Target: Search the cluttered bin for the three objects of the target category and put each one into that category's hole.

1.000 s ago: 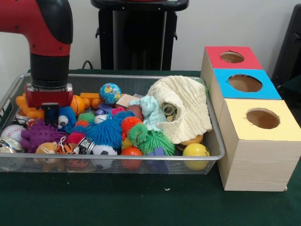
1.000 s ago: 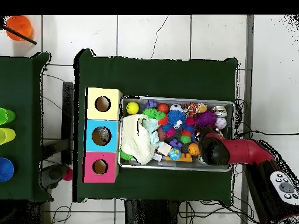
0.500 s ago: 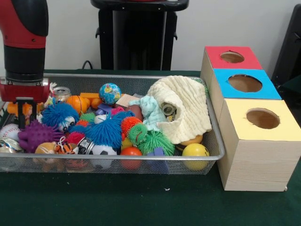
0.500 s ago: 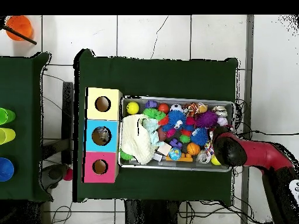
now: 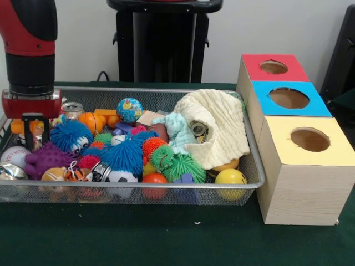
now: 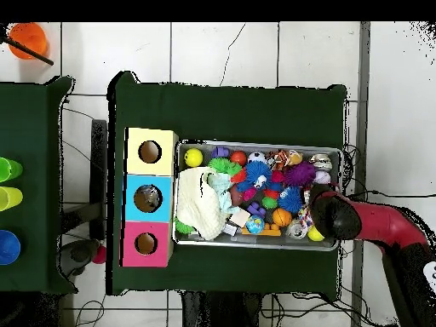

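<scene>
So the whole setup sat on a dark green surface (image 5: 166, 238), with a pale wall behind it and a white tiled floor (image 6: 255, 51) showing all around in the overhead shot. Far left in the front view, the red and black arm (image 5: 30, 39) came straight down over the left end of the wire mesh bin (image 5: 133, 194), and the end effector (image 5: 31, 133) hung low among the toys, right by a purple spiky ball (image 5: 41, 158) and a fuzzy blue ball (image 5: 71, 136); honestly couldn't tell if it was spread or clenched, the tips were buried in clutter. A small silver can (image 5: 72, 109) stood just behind it, next to an orange ball (image 5: 89, 122). Moving right, the bin was packed: a little globe ball (image 5: 130, 109), a bigger blue pom ball (image 5: 125, 157), a green spiky one (image 5: 186, 166), a soccer ball (image 5: 122, 178), then a cream knitted cloth (image 5: 222, 127) heaped over the right end with a yellow ball (image 5: 231, 177) in front of it. Just beside the bin on the right stood three wooden boxes in a row, each with a round hole on top: yellow top (image 5: 308, 145) nearest, blue top (image 5: 291, 100) in the middle, red top (image 5: 273, 67) at the back. Top-down, a second green surface (image 6: 30, 187) sat off to one side with coloured cups (image 6: 8, 196) on it.
</scene>
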You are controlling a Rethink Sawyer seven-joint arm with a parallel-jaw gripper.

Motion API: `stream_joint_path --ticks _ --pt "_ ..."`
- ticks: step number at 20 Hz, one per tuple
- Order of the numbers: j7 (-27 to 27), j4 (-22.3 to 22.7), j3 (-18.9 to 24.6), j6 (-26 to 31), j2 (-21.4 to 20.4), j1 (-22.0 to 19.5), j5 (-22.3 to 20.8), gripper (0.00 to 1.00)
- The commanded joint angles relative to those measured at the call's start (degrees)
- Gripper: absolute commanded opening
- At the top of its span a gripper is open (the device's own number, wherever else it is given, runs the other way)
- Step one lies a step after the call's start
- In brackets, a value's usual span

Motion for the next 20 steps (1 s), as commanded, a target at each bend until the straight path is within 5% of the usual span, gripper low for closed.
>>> stream_joint_path --ticks 1,11,20 --pt "0.5 3.6 1.9 10.5 1.8 -1.6 7.0 1.00" --pt "6.5 12.0 6.1 6.9 5.7 -4.0 19.0 1.00" --pt "15.4 19.8 6.6 -1.9 4.5 -0.7 28.0 1.00"
